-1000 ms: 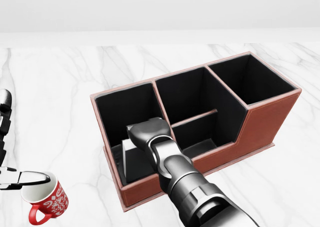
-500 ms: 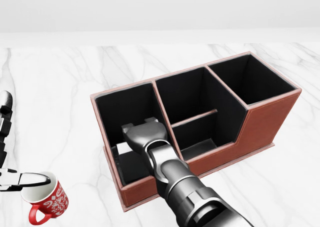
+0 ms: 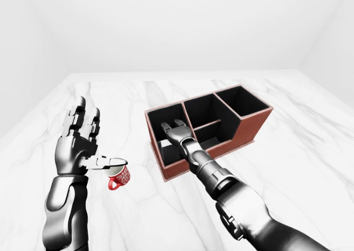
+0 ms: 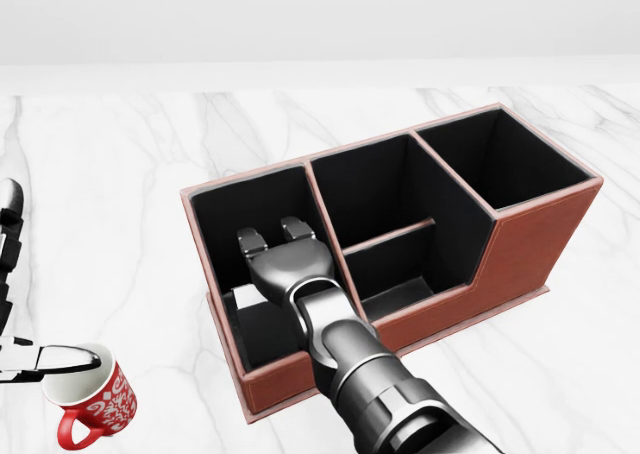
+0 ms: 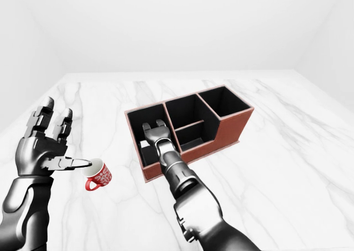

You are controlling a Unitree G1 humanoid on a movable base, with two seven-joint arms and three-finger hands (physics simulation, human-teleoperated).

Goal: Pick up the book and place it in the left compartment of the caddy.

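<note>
Book released into left compartment; right hand opening

Book (image 4: 243, 304) lies low in the left compartment (image 4: 250, 219) of the caddy (image 4: 540, 244), showing only as a pale edge at the compartment's left wall, with a dark face beside it under the wrist. One second ago the right hand (image 4: 290, 264) covered the book with no fingers showing. Half a second ago two fingertips emerged at its top edge. Now two fingers (image 4: 252, 240) extend clear toward the top of the head view, spread and apart from the book. Judgement: the grasp is let go and the placement is effectively complete; what remains is withdrawal of the arm without dragging the book or the caddy wall. The caddy has not shifted between frames.

View differences:
- Head view: shows the book's pale edge and the compartment floor; the left hand appears only as a sliver at the left edge.
- Eye views: show the whole left hand (image 5: 47, 146), raised, fingers wide and holding nothing, with one digit reaching toward the rim of the red mug (image 5: 98, 175). Contact with the mug cannot be determined.
- Eye views: the book's pale edge is small but visible in the left compartment.
</note>
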